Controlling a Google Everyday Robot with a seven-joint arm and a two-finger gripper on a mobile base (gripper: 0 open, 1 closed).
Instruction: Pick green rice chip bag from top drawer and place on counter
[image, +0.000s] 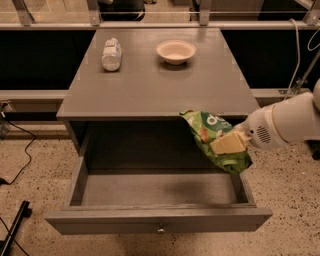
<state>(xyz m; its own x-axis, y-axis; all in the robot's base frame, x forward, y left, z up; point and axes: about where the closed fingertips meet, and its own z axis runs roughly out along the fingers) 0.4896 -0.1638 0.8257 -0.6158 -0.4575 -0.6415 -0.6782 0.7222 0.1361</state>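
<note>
Speckled floor surrounds a grey cabinet whose top drawer (160, 220) is pulled open toward the near side. On the counter (160, 90), at the far side, a white bottle lies left of a pale bowl (175, 51). From the right comes the white arm (287, 122); its gripper (227, 143) is clamped on the green rice chip bag (207, 126). The bag hangs above the drawer's right end, its top at the counter's near right edge.
</note>
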